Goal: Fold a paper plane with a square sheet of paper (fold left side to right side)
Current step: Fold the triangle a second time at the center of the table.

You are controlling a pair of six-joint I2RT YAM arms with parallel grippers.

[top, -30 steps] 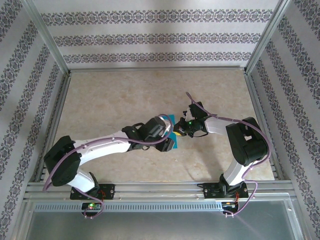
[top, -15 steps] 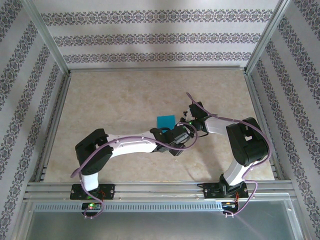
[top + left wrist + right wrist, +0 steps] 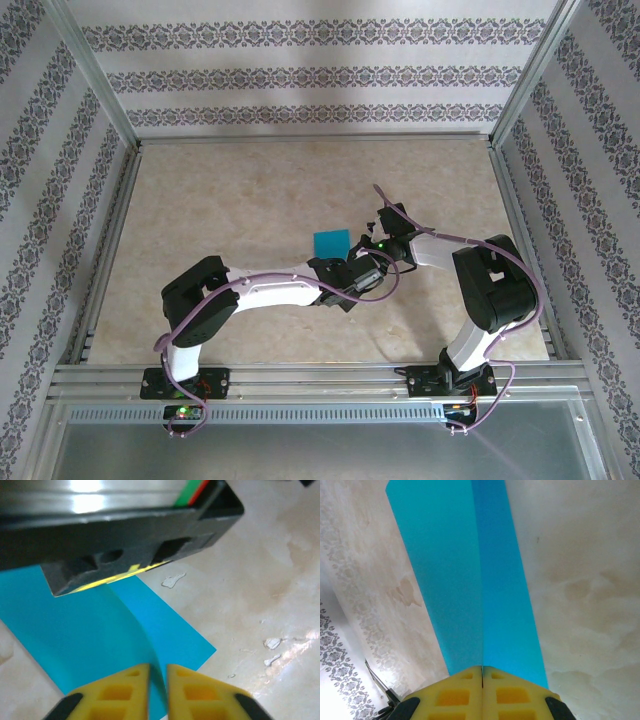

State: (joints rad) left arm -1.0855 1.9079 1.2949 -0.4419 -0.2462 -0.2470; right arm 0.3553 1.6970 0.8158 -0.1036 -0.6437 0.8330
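On table, teal paper, left end effector pinching

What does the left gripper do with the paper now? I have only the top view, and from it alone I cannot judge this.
Observer: In the left wrist view, the left gripper is closed on a raised, curving ply of the paper; the ply passes between its jaws.
Operator: And the right gripper, is it open?
Observer: No. In its own wrist view the right gripper is shut, and the paper's crease runs straight into its jaws.
Operator: Is the paper torn?
Observer: No tear shows in either wrist view; one corner near the left gripper lies flat on the table.
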